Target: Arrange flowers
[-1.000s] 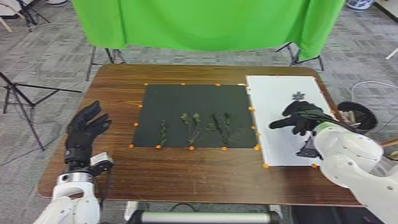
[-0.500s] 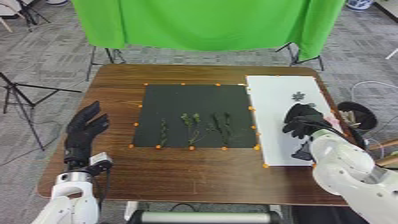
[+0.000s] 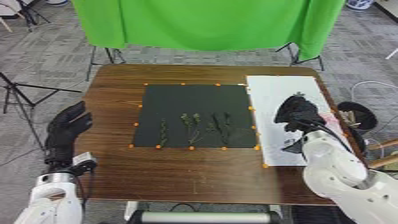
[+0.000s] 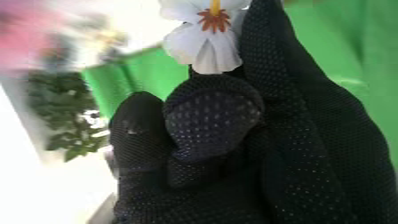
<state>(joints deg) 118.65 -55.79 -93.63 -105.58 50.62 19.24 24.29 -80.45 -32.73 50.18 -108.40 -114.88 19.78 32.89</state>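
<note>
In the head view, my right hand [image 3: 298, 110] is over the white sheet [image 3: 275, 135] on the table's right side. In the right wrist view, my right hand [image 4: 213, 117] has some fingers curled and others extended, with a white flower [image 4: 206, 47] with a brown-orange centre pinched at the fingertips; its stem is hidden. My left hand [image 3: 67, 125] is open beyond the table's left edge, holding nothing. Green sprigs [image 3: 191, 125] lie side by side on the dark mat [image 3: 178, 100]. A pink flower [image 3: 330, 120] lies at the sheet's right side.
A dark bin [image 3: 358, 116] stands beside the table's right edge. A green cloth [image 3: 209, 25] hangs behind the table [image 3: 195, 175]. Blurred leaves [image 4: 67, 110] and a pink shape [image 4: 27, 30] appear beside my hand in the right wrist view.
My right hand has turned a little over the sheet, and its forearm has swung leftward. My left hand and forearm have shifted a little to the left.
</note>
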